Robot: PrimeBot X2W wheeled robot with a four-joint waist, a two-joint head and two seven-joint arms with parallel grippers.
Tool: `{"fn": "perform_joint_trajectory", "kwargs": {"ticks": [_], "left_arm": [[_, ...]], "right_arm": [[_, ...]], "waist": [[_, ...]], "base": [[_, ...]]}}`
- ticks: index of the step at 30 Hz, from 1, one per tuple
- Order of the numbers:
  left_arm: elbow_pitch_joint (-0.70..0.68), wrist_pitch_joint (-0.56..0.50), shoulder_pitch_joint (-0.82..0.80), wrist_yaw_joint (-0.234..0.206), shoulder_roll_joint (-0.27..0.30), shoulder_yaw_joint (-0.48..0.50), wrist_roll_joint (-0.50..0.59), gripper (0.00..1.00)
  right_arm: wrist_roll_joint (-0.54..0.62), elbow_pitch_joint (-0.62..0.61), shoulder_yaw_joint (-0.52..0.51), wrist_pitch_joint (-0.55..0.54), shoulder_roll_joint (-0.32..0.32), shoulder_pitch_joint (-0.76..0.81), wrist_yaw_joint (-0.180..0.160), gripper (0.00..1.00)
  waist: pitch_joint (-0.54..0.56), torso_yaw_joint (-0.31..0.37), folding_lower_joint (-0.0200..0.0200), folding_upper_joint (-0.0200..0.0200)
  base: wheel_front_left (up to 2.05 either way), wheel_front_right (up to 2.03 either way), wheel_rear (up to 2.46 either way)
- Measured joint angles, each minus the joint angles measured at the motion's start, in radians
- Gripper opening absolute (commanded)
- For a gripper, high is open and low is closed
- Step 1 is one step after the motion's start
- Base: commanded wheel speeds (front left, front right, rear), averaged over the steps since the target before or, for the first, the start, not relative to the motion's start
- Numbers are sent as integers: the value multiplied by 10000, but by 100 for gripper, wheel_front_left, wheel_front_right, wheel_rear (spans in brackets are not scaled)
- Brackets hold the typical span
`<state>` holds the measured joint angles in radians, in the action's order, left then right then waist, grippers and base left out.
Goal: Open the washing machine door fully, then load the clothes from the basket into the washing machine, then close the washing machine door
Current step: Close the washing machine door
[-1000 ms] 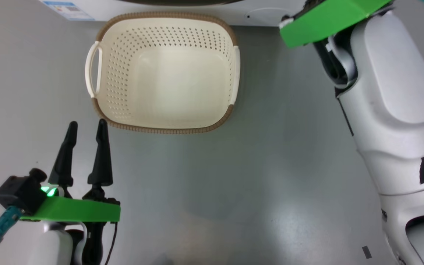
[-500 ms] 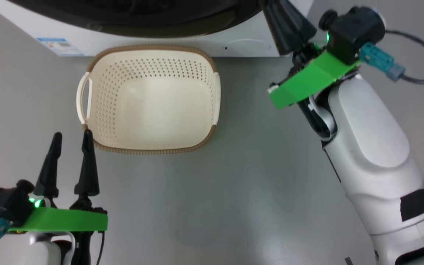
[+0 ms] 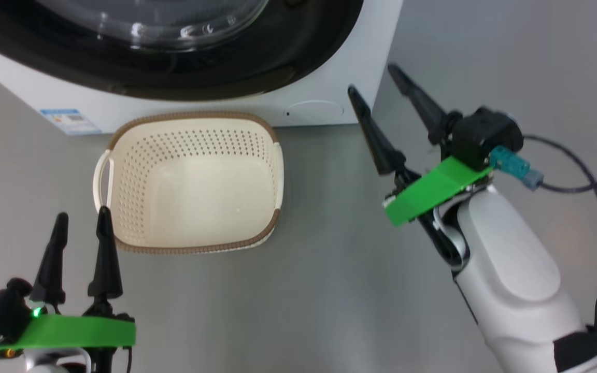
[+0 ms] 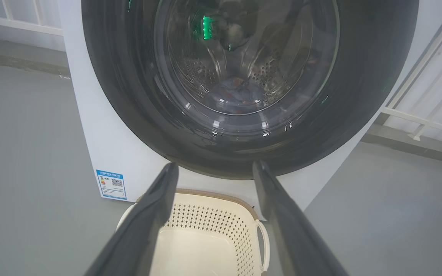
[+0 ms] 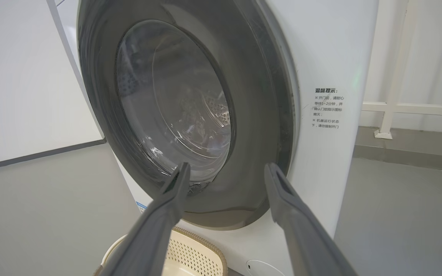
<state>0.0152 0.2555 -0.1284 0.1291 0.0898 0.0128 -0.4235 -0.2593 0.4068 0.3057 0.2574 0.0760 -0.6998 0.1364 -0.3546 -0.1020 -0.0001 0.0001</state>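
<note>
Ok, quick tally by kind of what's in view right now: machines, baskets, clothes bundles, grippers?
1 washing machine
1 basket, empty
1 bundle of clothes, inside the washing machine
2 grippers, both open: left gripper, right gripper
Total: 5

The basket (image 3: 138, 171) stands on the floor (image 3: 340, 290) just before the washer (image 3: 329, 83), below its door (image 3: 278, 57). The clothes (image 4: 236, 90) lie in the drum (image 4: 202, 69) behind the door. The left claw (image 3: 82, 212) hovers at the basket's near-left corner, the right claw (image 3: 372, 79) off to its right.
</note>
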Motion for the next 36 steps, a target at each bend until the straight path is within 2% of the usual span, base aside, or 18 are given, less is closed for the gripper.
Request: {"fn": "perform_joint_trajectory", "kwargs": {"ticks": [20,36], "left_arm": [[82,0,1263,0,25,660,514,100],[184,0,2002,0,-82,926,865,100]], "right_arm": [[173,-1260,-1306,-2,-119,3740,0,100],[-21,-1747,-1925,-2,-167,5147,0,100]], "waist": [[1595,1042,0,0],[2496,1477,0,0]], "base": [[0,0,0],[0,0,0]]}}
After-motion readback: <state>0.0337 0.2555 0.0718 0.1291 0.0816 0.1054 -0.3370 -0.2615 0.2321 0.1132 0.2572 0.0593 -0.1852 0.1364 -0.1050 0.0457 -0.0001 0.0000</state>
